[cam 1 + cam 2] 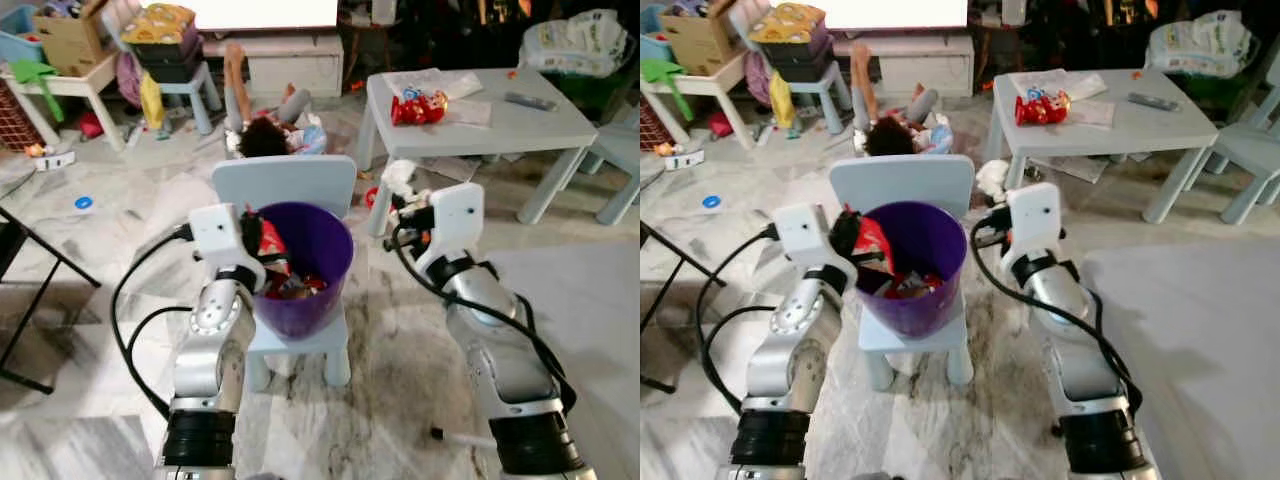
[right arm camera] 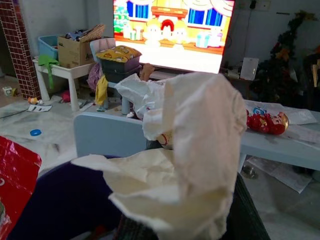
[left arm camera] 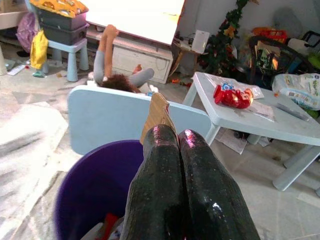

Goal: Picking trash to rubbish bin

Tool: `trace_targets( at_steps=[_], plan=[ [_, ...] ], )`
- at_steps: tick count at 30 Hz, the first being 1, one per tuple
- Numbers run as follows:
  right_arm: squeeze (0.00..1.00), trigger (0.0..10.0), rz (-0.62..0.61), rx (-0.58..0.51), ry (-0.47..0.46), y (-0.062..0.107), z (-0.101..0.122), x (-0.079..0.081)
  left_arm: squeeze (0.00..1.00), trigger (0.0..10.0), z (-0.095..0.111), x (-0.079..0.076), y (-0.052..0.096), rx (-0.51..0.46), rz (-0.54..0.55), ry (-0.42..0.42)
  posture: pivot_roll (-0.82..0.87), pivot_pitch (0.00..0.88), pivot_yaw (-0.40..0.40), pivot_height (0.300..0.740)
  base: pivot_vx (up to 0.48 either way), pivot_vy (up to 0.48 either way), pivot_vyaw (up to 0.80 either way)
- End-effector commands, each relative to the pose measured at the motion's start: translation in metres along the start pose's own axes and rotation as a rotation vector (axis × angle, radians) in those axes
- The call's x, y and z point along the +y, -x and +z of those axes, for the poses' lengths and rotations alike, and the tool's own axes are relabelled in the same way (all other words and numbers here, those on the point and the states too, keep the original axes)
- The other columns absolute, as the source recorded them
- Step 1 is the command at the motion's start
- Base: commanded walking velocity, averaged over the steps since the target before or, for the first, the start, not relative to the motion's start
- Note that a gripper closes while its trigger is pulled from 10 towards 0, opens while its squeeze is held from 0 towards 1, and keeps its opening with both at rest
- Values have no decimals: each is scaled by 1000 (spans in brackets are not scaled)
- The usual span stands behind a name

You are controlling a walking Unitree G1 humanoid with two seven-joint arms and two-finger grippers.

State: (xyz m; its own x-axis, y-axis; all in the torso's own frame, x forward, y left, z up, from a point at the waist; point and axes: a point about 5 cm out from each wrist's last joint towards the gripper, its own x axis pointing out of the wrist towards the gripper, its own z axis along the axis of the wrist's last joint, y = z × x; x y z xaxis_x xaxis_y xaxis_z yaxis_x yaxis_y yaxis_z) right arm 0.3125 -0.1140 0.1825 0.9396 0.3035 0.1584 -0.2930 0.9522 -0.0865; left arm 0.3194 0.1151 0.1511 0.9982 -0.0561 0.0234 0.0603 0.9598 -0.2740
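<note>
Marble floor: one purple bin (image 1: 305, 270) on one blue chair (image 1: 285, 185). Left hand (image 1: 262, 240) clamps red wrapper (image 1: 272, 240) at bin's 9 o'clock; right hand (image 1: 400, 190) grips crumpled tissue (image 2: 185, 145) at 3 o'clock.

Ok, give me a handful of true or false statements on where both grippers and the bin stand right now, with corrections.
1. The round purple plastic bin stands on the floor. False: it sits on the small pale blue chair.
2. The right gripper holds crumpled white tissue paper. True.
3. The bin is empty. False: red wrappers lie inside.
4. The left gripper, fingers together, is over the bin's rim. True.
5. A red snack packet lies on the pale grey table. True.
</note>
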Motion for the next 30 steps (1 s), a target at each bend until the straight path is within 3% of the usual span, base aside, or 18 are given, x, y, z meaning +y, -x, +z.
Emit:
trace_targets(
  at_steps=[1, 26, 30],
  plan=[
    [0, 0, -18, -4, 13, 2, 2, -7, 0, 0, -1, -8, 0, 3, -20, 1, 3, 107, -12, 740, 420, 0, 419],
    [0, 0, -22, 5, 11, 3, -1, -7, 0, 0, 1, -6, -2, -7, -8, -1, 0, 109, -8, 740, 415, 0, 17],
    [0, 0, -25, 5, 10, 3, -1, -8, 0, 0, 3, -1, -1, -23, 9, 1, -1, 108, -8, 740, 0, 0, 0]
  ],
)
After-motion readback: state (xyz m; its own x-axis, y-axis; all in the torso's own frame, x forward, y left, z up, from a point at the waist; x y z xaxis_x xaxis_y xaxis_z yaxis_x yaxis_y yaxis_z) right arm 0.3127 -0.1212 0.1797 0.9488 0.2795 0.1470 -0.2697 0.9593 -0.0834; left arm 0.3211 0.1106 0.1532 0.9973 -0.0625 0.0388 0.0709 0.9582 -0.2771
